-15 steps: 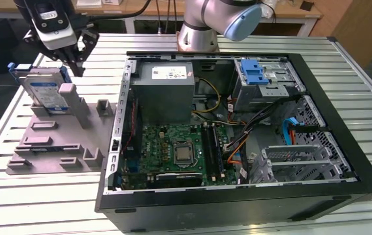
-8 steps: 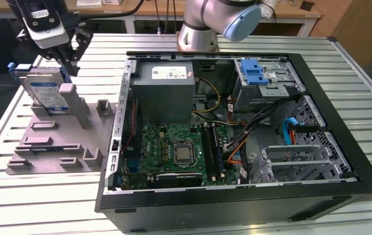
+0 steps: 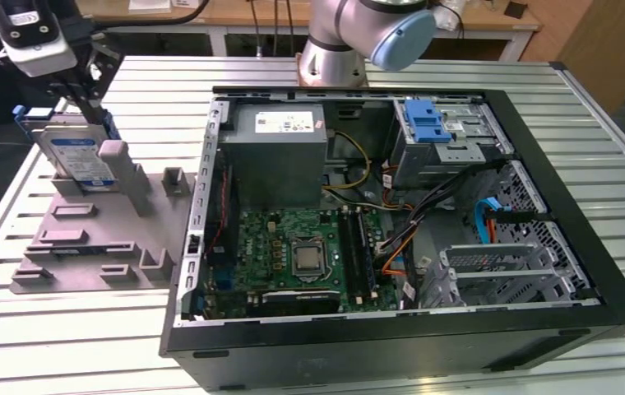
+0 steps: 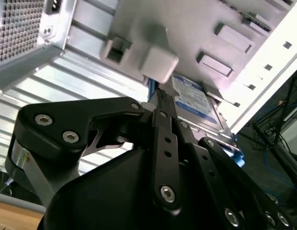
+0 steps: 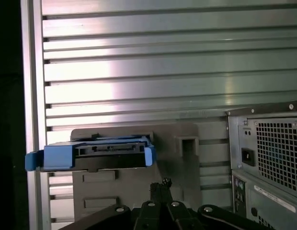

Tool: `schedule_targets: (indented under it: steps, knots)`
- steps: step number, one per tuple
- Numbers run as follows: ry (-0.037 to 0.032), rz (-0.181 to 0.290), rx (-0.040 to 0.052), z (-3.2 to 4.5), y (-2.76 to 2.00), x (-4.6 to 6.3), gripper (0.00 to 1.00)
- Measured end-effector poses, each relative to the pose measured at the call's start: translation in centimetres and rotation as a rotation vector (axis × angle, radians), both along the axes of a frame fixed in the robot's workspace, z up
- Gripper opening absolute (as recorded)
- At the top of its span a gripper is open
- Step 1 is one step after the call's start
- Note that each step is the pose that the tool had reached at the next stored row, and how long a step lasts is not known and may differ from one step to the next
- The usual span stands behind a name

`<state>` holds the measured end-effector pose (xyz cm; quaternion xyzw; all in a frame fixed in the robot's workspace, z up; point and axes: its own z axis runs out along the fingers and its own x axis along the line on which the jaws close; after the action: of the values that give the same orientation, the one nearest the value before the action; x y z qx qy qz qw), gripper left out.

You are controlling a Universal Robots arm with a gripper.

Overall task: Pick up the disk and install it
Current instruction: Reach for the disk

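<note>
The disk (image 3: pixel 80 156), a silver drive with a white-and-blue label in a blue bracket, stands on edge in the grey holder fixture (image 3: pixel 104 239) at the exterior view's left. My gripper (image 3: pixel 95 115) hangs just above its top edge, and its black fingers look shut together with nothing seen between them. In the first wrist view the disk (image 5: pixel 110 152) is seen edge-on beyond the gripper (image 5: pixel 160 183), which sits off toward one end of it. The second wrist view has the gripper (image 4: pixel 160 93) reaching to the blue edge beside the disk (image 4: pixel 196 103) and fixture (image 4: pixel 153 28).
An open computer case (image 3: pixel 576 239) lies to the exterior view's right of the fixture. Inside are a power supply (image 3: pixel 280 156), a motherboard (image 3: pixel 302 255) and a metal drive cage with a blue latch (image 3: pixel 428 123). All rest on a ribbed metal table (image 3: pixel 71 329).
</note>
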<state>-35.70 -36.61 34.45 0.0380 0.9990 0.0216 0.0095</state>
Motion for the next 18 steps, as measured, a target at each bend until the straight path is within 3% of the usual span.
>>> schedule_targets:
  steps: [3,18]
  knots:
    - [-0.0001,0.000,0.0000,-0.01,0.26,-0.67,0.11]
    - [0.0000,0.000,0.0000,-0.01,0.32,-1.25,0.11]
